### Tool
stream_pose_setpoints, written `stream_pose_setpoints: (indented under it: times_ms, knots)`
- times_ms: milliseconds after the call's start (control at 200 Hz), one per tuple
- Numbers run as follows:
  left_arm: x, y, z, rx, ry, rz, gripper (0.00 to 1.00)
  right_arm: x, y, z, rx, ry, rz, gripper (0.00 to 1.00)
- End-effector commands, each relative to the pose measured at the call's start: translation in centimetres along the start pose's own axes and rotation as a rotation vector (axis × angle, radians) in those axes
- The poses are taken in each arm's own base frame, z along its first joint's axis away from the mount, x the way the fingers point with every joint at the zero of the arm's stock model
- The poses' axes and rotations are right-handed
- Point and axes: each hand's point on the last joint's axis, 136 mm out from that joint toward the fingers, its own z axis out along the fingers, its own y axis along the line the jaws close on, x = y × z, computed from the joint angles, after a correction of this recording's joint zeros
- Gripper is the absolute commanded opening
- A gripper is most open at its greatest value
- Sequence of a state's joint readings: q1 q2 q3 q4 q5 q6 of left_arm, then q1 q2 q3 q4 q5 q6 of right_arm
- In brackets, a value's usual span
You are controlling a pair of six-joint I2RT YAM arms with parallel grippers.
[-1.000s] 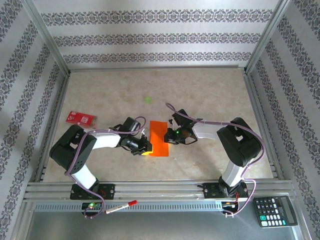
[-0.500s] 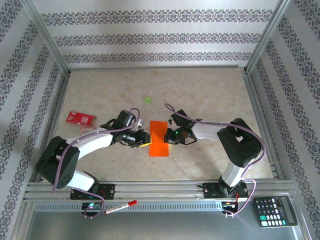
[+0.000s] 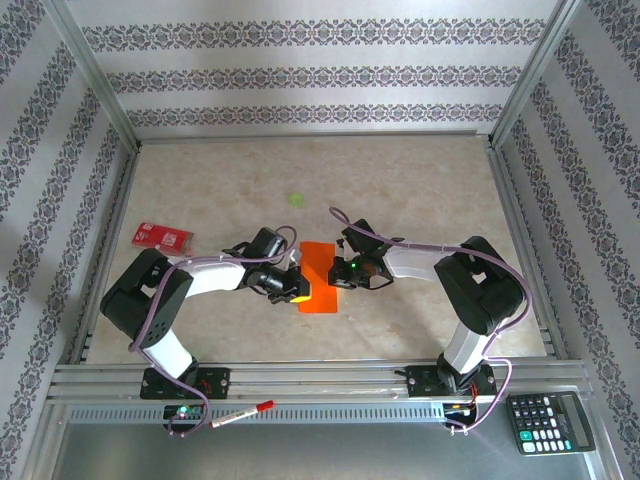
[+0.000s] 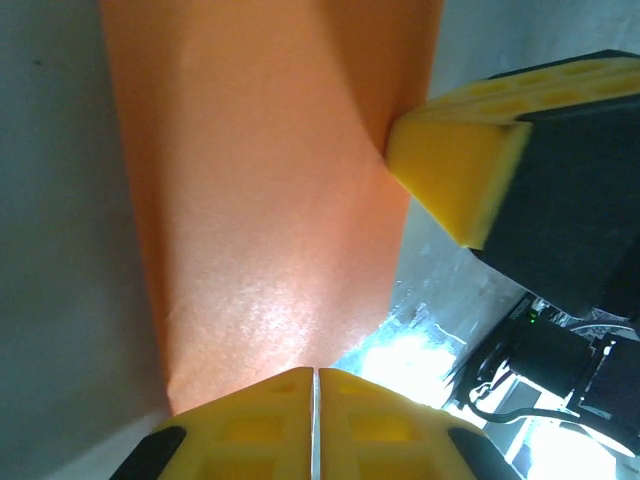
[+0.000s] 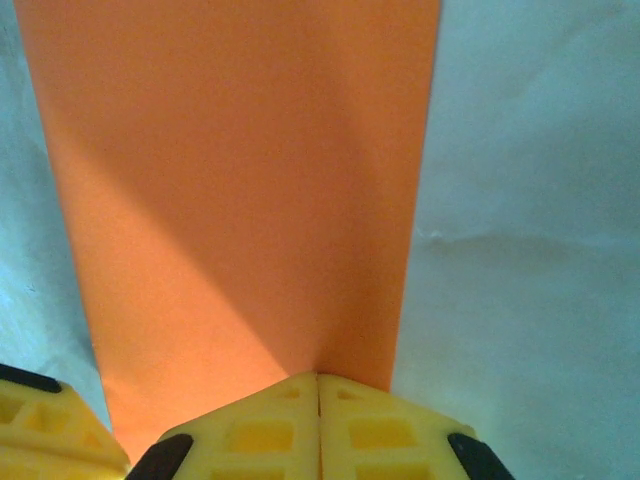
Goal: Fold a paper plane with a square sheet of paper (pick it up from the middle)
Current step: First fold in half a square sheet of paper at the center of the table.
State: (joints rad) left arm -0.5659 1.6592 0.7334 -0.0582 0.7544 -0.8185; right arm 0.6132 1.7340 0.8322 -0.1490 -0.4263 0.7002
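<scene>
Top view: the square sheet of paper (image 3: 318,280), already narrowed to an upright strip, lies near the middle of the table (image 3: 420,190), somewhat toward its near edge. The left gripper (image 3: 297,291) meets the strip's left edge and the right gripper (image 3: 338,270) its right edge.

Left wrist: its pads (image 4: 250,425) are clenched together at the sheet's edge. I cannot tell whether paper is nipped between them or only pressed.

Right wrist: its pads (image 5: 250,430) are likewise clenched at the opposite edge, with the same doubt.

This looks like the setting of the first lengthwise fold. The next move probably calls for one arm pinning the strip while the other turns a far corner toward the centre line, gently, since thin paper slides.
</scene>
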Motion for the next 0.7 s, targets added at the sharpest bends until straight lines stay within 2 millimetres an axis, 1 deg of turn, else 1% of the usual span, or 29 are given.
stream_pose_setpoints:
  times_ms: [0, 110, 250, 305, 410, 460, 610, 694]
  knots:
    - [-0.6, 1.2, 0.2, -0.017, -0.009, -0.003, 0.09, 3.7, -6.8, 1.4, 0.262, 0.088, 0.07, 0.06]
    - [-0.7, 2.4, 0.5, -0.02, -0.009, -0.027, 0.07, 3.7, -6.8, 1.4, 0.262, 0.09, 0.074, 0.06]
    - [-0.8, 3.1, 0.6, -0.015, -0.005, -0.041, 0.07, 3.8, -6.9, 1.4, 0.264, 0.092, 0.076, 0.06]
    - [-1.0, 2.8, 0.3, 0.003, -0.013, -0.039, 0.06, 3.8, -6.9, 1.4, 0.264, 0.091, 0.077, 0.06]
    - [-1.9, 0.8, -0.5, 0.058, -0.044, -0.012, 0.09, 3.9, -6.8, 1.4, 0.265, 0.089, 0.077, 0.06]
    - [-2.1, 0.2, -0.7, 0.072, -0.051, -0.006, 0.11, 3.9, -6.9, 1.4, 0.266, 0.09, 0.078, 0.06]
    - [-2.8, -0.6, -0.7, 0.104, -0.06, 0.004, 0.16, 3.9, -6.8, 1.5, 0.265, 0.091, 0.077, 0.06]
    - [-3.5, -0.5, -0.6, 0.11, -0.075, -0.01, 0.17, 3.8, -6.7, 1.5, 0.263, 0.09, 0.074, 0.06]
